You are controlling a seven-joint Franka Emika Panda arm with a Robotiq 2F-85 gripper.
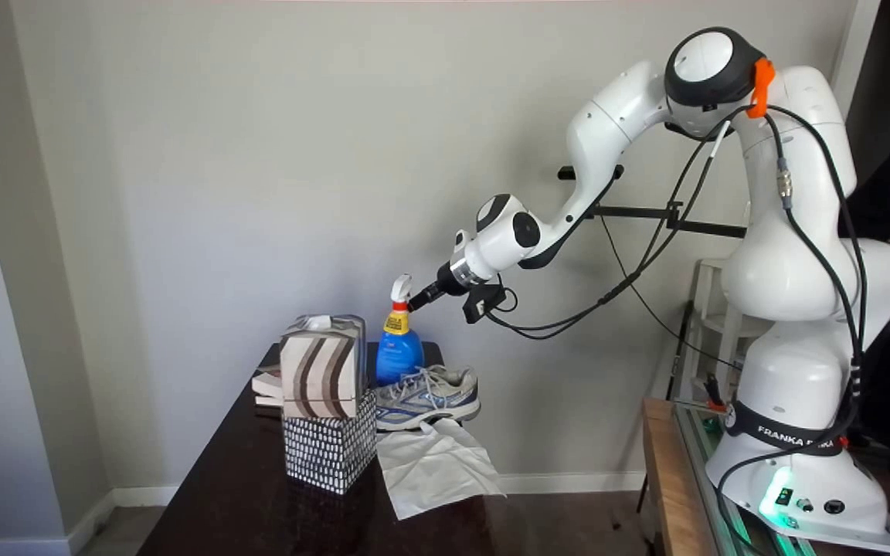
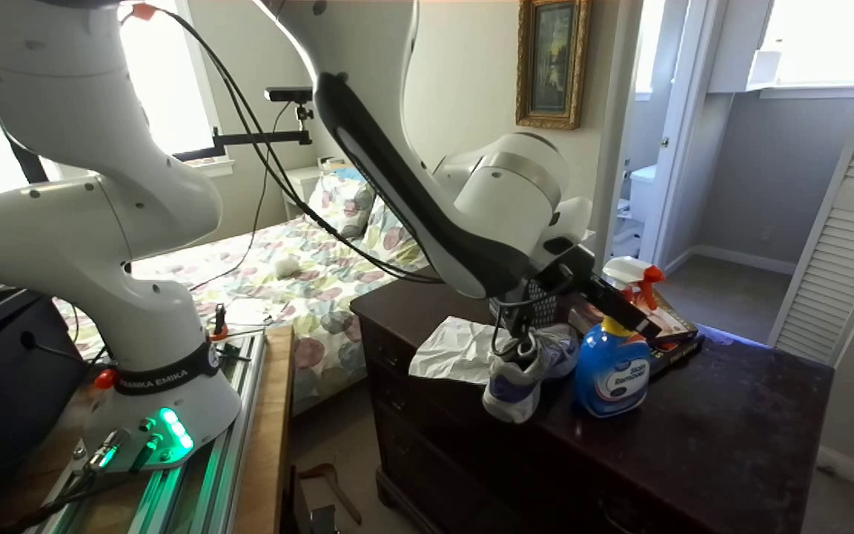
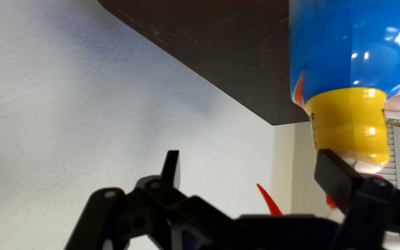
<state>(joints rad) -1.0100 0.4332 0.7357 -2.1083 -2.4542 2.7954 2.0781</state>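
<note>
A dark wooden dresser [image 2: 723, 430] is bearing a household assortment beside a Franka Panda arm [image 1: 611, 127], which is sloping down from the right in an exterior view, probably to clear the lower items on top. At near left, a black-and-white patterned box [image 1: 329, 452] is supporting a striped, clear-wrapped packet [image 1: 317, 378], resting on top or partly sunk inside. A crumpled white sheet [image 1: 437, 469] is lying at near right. Farther back, a blue stain-remover spray bottle [image 1: 399, 357] is standing upright on its own broad base, beyond a gray running shoe [image 1: 428, 401]. The gripper [image 3: 250, 163] is hovering at the bottle's neck, jaws standing wide and pinching nothing; in the wrist view one finger [image 3: 335, 177] is overlapping the neck, touch uncertain. Between the fingers, the red trigger [image 3: 269, 200] is showing, the slim neck presumably leaving them that room.
</note>
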